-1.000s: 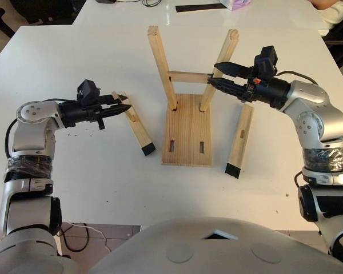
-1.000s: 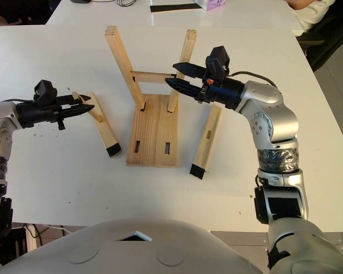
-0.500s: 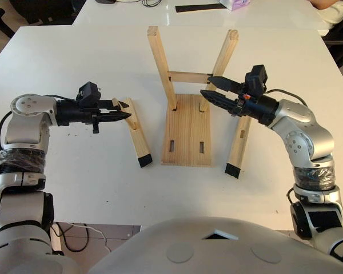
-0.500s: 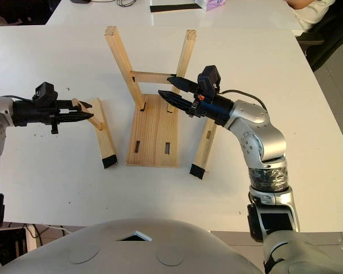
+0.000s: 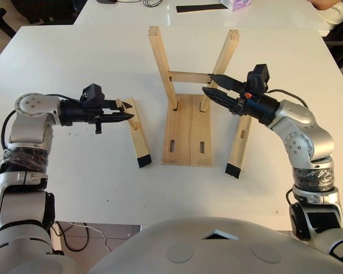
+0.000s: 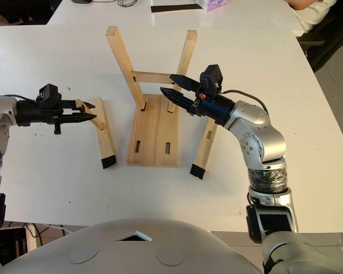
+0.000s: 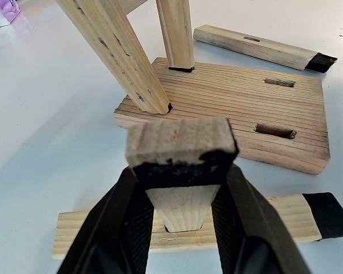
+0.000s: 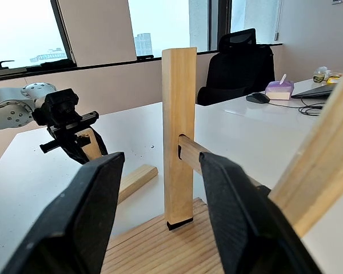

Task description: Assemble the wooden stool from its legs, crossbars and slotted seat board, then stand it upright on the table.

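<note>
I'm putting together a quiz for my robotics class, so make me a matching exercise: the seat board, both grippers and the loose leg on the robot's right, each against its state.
Things:
1. seat board
2. left gripper
3. right gripper
4. loose leg

States:
A. open, holding nothing
B. lying flat, with two legs standing in it
C. shut on a short crossbar
D. lying loose beside the board

Pairs: 1-B, 2-C, 3-A, 4-D

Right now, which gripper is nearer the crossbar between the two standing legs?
Right. The right gripper sits open at the right end of the crossbar. The left gripper is left of the seat board, shut on a short crossbar in a loose leg lying there.
</note>
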{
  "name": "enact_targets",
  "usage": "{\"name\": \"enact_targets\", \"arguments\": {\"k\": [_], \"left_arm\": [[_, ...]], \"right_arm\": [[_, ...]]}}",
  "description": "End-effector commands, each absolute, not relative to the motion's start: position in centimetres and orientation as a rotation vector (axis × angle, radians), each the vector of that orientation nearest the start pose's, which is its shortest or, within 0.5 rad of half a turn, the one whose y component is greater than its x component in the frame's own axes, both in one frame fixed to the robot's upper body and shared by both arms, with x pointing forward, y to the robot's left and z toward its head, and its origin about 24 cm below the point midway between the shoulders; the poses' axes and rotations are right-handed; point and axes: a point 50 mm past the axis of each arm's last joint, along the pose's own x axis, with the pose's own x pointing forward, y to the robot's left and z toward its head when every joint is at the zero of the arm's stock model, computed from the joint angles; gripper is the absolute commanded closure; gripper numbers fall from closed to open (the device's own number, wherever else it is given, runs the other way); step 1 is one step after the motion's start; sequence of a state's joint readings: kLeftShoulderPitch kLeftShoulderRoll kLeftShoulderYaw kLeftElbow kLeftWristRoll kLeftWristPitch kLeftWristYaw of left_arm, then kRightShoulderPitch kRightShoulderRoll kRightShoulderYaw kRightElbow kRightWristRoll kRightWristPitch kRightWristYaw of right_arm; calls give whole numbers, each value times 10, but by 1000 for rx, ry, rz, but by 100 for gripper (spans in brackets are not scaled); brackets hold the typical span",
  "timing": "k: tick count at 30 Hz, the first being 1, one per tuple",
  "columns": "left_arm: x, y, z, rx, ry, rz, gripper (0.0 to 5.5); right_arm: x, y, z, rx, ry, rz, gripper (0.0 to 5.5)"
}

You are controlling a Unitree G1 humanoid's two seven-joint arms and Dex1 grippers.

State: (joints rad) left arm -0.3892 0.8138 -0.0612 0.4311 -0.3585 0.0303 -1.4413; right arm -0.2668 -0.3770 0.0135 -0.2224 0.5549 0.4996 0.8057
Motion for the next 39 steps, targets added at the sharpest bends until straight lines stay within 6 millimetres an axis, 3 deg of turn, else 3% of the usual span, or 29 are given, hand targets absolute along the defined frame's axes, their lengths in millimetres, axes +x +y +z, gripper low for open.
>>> {"name": "enact_targets", "arguments": {"k": [1,2,8,11,17,27,32,35,39], "left_arm": [[270,272,67,305,523,-1184,419],[277,271,71,317,500,-1152,383],[290,267,94,301,407,-1138,295],[289,270,98,283,399,-1122,291],[267,276,106,273,391,-1115,291],[241,286,138,207,237,-868,291],[224,276,155,116,91,-758,291],[219,255,169,65,-28,-747,291],[226,237,177,1,-143,-634,291]], "right_arm": [[272,-140,136,127,-15,1032,309],[273,-141,137,126,-18,1025,309],[280,-146,137,123,-38,961,309],[280,-153,136,124,-47,922,309],[277,-158,132,130,-34,906,309],[271,-165,126,185,-22,865,309],[262,-168,119,209,9,850,309],[260,-170,118,216,24,843,309],[261,-165,117,223,41,866,309]]}}
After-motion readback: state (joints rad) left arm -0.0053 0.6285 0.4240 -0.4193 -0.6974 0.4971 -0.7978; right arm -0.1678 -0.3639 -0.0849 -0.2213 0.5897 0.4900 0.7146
